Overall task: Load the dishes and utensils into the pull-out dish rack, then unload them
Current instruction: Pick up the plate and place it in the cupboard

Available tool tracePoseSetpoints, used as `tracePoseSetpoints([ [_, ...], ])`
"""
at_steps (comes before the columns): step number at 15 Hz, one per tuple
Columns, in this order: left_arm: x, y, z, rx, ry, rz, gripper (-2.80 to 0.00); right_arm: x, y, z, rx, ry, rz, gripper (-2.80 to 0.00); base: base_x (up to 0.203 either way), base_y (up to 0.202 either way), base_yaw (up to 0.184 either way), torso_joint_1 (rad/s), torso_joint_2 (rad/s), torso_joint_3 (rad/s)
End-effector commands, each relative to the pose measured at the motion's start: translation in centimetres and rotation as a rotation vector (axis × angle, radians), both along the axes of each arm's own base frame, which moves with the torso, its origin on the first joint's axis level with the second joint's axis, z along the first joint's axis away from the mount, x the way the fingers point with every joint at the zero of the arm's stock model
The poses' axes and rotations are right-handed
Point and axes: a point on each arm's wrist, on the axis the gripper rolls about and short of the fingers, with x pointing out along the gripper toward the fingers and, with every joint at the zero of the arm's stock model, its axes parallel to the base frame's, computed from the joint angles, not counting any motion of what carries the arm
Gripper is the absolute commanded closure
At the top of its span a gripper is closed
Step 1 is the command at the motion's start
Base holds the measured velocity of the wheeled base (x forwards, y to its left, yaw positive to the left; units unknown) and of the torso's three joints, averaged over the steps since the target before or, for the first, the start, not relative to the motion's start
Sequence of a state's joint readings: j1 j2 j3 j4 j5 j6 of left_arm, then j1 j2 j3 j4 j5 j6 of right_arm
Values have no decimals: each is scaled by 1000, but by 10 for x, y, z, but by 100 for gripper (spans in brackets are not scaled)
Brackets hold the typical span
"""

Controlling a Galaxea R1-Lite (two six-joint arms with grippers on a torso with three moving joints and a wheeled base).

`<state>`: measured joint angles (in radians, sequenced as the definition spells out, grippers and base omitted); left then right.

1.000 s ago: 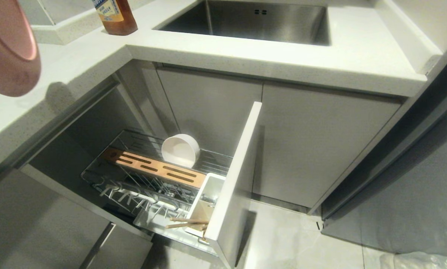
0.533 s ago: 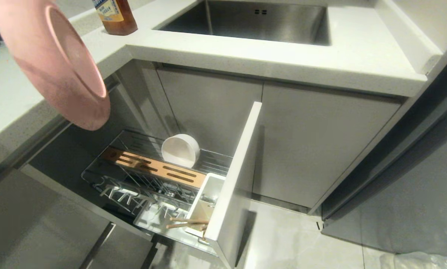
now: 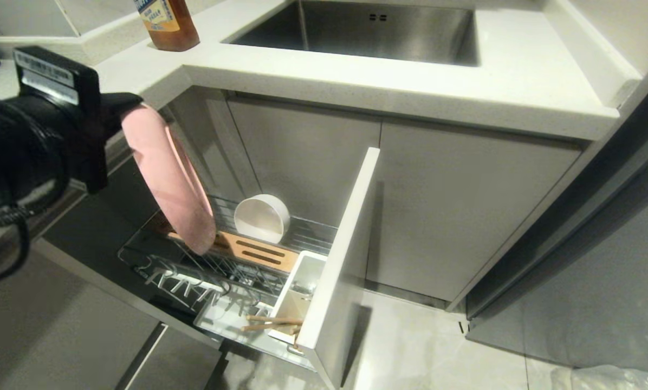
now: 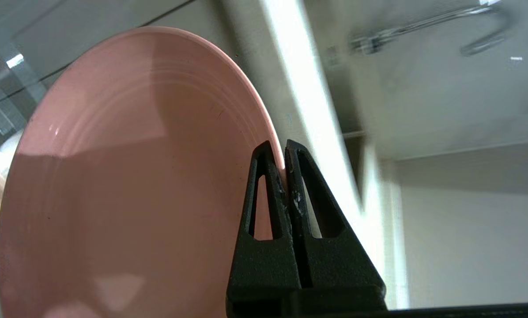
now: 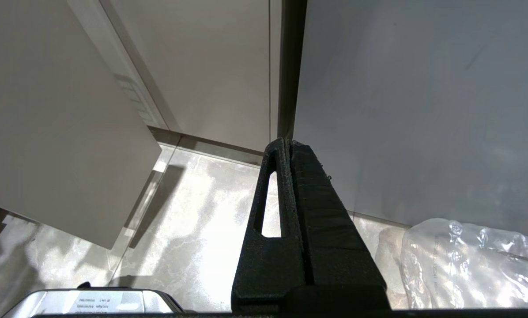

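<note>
Left pincer (image 3: 119, 108): at the far left, pinching the rim of the pink plate (image 3: 167, 176), its two fingers pressed onto the edge (the left wrist view shows them nearly meeting).
Pink plate: held on edge, tilted, hanging over the back of the pull-out dish rack (image 3: 156, 273); its lower rim sits in front of the wooden strip (image 3: 251, 252), and whether it touches cannot be told.
Plate prongs (image 3: 186, 283): bare, nearer the camera than the plate.
Cream bowl (image 3: 261, 218): already in the rack, lying on its side against the wire behind the strip.
Chopsticks (image 3: 272, 323): in the white caddy (image 3: 297, 300) by the front panel (image 3: 343, 254).
Fork: not made out.
Right pincer (image 5: 286, 148): parked low by the floor, fingers pressed together on nothing.
Step in hand: loading, plate going in.
Next move calls for: keeping the plate upright, lining its rim with a gap between prongs, lowering until seated, only then letting go.
</note>
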<state>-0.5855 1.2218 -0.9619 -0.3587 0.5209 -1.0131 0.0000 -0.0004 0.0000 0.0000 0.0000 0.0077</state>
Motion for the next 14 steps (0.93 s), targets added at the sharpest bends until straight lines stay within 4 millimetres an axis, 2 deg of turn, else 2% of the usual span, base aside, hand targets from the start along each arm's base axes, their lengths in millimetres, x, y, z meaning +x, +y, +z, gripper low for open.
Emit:
tracePoseSetpoints([
  [1, 5, -13, -22, 13, 39, 13, 0, 0, 0, 0, 0, 0, 0, 0, 0, 0, 0, 0, 0, 0],
  [4, 16, -28, -44, 10, 49, 102, 0, 0, 0, 0, 0, 0, 0, 0, 0, 0, 0, 0, 0, 0],
  [8, 24, -33, -54, 12, 60, 164, 0, 0, 0, 0, 0, 0, 0, 0, 0, 0, 0, 0, 0, 0],
  [14, 52, -53, -84, 66, 133, 328, 0, 0, 0, 0, 0, 0, 0, 0, 0, 0, 0, 0, 0, 0],
])
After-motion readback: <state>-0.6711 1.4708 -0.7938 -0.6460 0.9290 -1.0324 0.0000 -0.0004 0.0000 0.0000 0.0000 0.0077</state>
